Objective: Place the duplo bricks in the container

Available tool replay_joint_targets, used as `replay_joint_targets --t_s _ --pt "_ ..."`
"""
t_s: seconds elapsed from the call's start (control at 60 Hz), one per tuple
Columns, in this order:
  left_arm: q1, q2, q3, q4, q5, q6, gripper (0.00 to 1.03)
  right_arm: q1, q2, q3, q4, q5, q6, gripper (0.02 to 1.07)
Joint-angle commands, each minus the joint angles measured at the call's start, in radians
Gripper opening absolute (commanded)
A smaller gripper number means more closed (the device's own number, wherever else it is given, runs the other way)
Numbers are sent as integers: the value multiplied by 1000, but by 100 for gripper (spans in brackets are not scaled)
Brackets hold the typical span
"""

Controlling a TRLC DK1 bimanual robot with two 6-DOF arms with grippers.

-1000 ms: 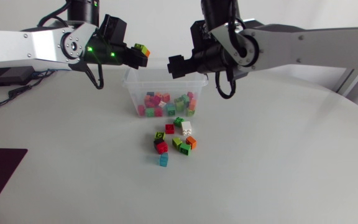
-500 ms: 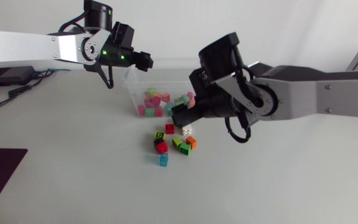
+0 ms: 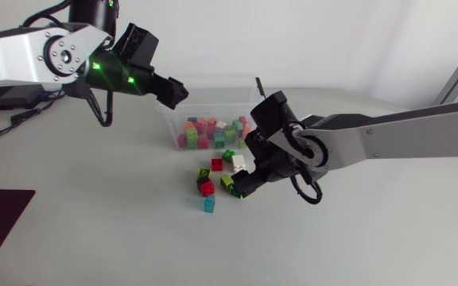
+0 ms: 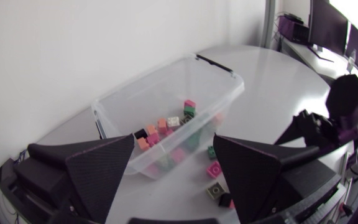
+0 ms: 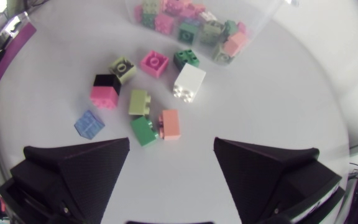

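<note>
My right gripper (image 5: 171,144) hangs low over the loose bricks (image 3: 206,188) on the table (image 3: 356,230), on the near side of the clear container (image 3: 205,103). Its fingers stand wide apart with nothing between them, which I take as the set-up for a pick. From its wrist view the orange brick (image 5: 170,124) and the green brick (image 5: 143,130) lie touching each other right ahead of the gap, so one of those two looks like the target. The spread seems wide enough to catch both, and that is my worry: I would want the fingers straddling only one, or the neighbour may get shoved aside. The white brick (image 5: 189,81) and the lime brick (image 5: 140,101) sit a little farther on, toward the container, and the blue brick (image 3: 209,204) lies nearest of all, at the left of the group

My left gripper (image 4: 174,144) is up by the container's near left corner, also wide and empty. From its wrist view the container lies ahead and below, with many bricks in a layer at its bottom. I read that height as deliberate, since it puts the arm clear of the right arm's work and of the rim

I count nine or so bricks on the table, so I judge the job well along but not done
</note>
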Motion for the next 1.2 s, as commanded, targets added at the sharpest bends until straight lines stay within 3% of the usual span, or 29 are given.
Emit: replay_joint_targets --t_s 0.0,0.2,0.433,0.667,0.867,1.0,1.1,1.183 --pt "-16 -54 -65 -69 7 80 89 -20 59 35 -21 -7 -17 95" --pt "-73 -117 -174 -181 6 129 89 -55 155 104 -30 -4 -35 92" --pt "-151 -77 -255 -201 -14 117 89 -86 240 193 -62 -39 -63 88" --pt "-164 -48 -281 -206 -14 91 89 -72 251 205 -91 -47 -93 88" --pt "-182 18 -286 -218 -14 65 89 -58 296 242 -117 -56 -106 75" --pt "-204 56 -281 -218 -14 36 89 -53 320 264 -125 -73 -115 61" --pt "-214 83 -271 -218 -14 10 89 -44 345 280 -148 -77 -132 60" --pt "-227 112 -263 -217 -13 -10 89 -41 354 284 -148 -85 -132 43"
